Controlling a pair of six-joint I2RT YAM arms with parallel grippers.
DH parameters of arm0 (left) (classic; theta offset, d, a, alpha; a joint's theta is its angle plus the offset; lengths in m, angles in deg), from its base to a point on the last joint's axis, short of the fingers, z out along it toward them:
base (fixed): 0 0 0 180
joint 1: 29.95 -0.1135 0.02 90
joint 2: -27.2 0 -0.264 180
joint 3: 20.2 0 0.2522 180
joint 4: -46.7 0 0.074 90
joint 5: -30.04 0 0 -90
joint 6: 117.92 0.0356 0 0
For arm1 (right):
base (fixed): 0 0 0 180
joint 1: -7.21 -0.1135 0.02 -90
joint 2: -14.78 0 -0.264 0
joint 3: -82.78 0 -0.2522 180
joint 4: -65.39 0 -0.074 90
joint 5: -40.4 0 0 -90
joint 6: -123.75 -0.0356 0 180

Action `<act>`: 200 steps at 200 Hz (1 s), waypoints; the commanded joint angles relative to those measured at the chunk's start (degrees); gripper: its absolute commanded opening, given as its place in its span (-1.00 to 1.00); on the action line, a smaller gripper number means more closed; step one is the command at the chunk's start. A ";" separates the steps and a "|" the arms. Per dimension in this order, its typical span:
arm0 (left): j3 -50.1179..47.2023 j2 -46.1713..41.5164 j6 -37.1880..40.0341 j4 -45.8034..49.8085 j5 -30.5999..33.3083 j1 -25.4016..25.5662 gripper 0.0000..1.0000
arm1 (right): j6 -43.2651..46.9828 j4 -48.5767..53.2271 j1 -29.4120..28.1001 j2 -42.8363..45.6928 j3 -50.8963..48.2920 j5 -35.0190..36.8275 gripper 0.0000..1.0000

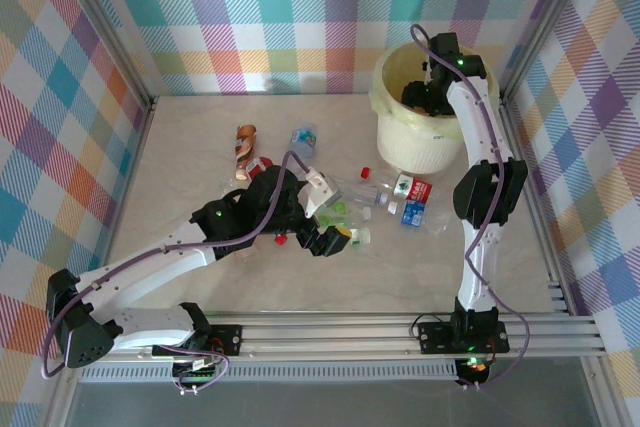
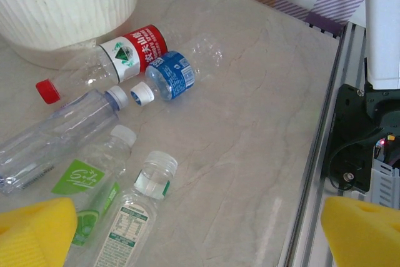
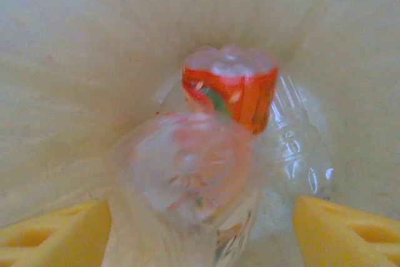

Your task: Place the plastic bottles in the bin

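Plastic bottles [image 1: 405,197] lie scattered on the pale marbled table [image 1: 200,147] near the bin [image 1: 420,152]. One clear bottle [image 3: 187,167] sits inside the bin between the right gripper [image 3: 200,229]'s parted pads, seemingly loose, though blur hides any contact. The left gripper [image 2: 200,229], spread wide over the pile, could send round bottles rolling across that smooth top toward the rail [image 2: 312,154] below the plaid walls [image 1: 300,7].
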 commanded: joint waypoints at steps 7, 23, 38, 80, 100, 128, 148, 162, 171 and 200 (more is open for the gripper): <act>1.04 -0.97 0.58 -0.31 -0.83 -0.17 1.00 | -0.27 -0.12 0.37 4.39 2.23 -1.65 0.69; 0.87 -1.15 0.71 -0.42 -0.78 -0.13 1.00 | -0.33 -1.20 0.37 6.18 1.64 -2.36 0.74; 0.86 -1.17 0.67 -0.53 -0.54 -0.17 1.00 | -0.37 -2.68 0.37 8.25 0.58 -2.64 0.76; 0.78 -1.08 0.61 -0.69 -0.22 -0.18 1.00 | 1.06 -10.03 0.37 15.77 -6.49 -4.13 0.78; 0.77 -1.06 0.53 -0.78 -0.17 -0.11 1.00 | 1.55 -15.28 0.26 21.10 -12.95 -5.41 0.78; 0.68 -1.15 0.31 -1.16 -0.44 -0.18 1.00 | 2.82 -22.79 -0.20 30.18 -24.53 -6.89 0.77; 0.53 -1.17 0.27 -1.42 -0.69 -0.15 1.00 | 3.83 -25.79 -0.98 36.50 -31.24 -8.00 0.75; 0.59 -1.26 0.35 -1.31 -0.56 -0.17 1.00 | 4.11 -27.45 -2.03 40.98 -36.30 -7.97 0.74; 0.59 -1.28 0.40 -1.20 -0.54 -0.17 1.00 | 3.66 -28.89 -2.71 43.95 -39.99 -7.86 0.74; 0.51 -1.60 0.35 -1.32 -0.61 -0.16 1.00 | 2.53 -32.44 -5.76 53.40 -51.92 -6.93 0.72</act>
